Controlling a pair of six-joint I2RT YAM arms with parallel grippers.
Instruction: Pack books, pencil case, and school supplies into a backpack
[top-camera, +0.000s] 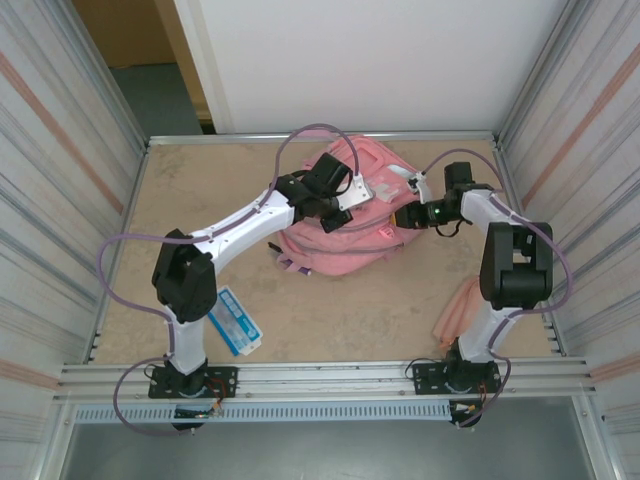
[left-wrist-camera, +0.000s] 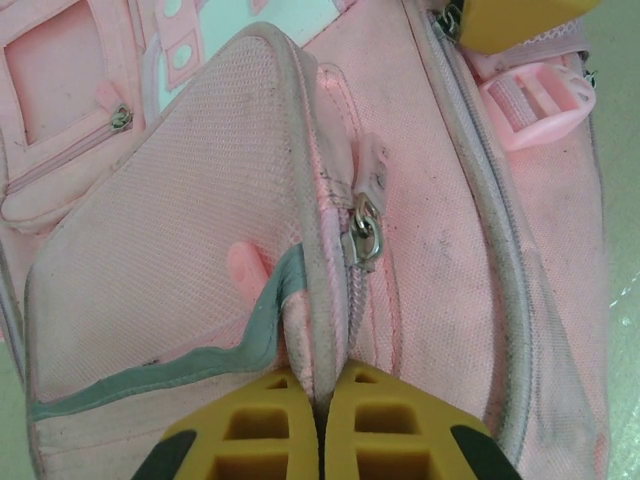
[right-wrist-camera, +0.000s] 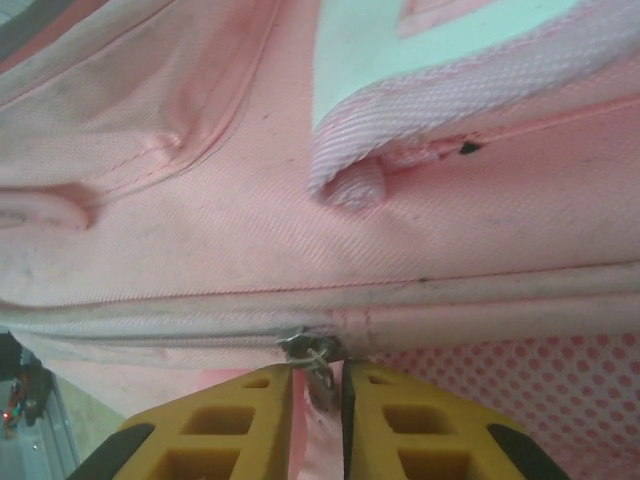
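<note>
Yellow left fingers (left-wrist-camera: 255, 425) were pressed together, the left gripper (left-wrist-camera: 322, 390) pinching the backpack's (left-wrist-camera: 150, 250) grey pocket seam (left-wrist-camera: 297, 160) close to a front zip pull (left-wrist-camera: 365, 235). Right gripper (right-wrist-camera: 318, 390) was nearly closed, its jaws closing around a side zip pull (right-wrist-camera: 312, 352) on the backpack's edge. Backpack lay at the table's (top-camera: 400, 310) far middle; pencil case (top-camera: 236, 322) sat by the left arm's base, pink book (top-camera: 458, 308) beside the right arm's base

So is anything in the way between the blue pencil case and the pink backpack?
Nothing lies on the table between the pencil case and the backpack, but the left arm leans over the case. Both grippers are on the backpack: left gripper pinching a pocket seam, right gripper on the zip pull.
</note>
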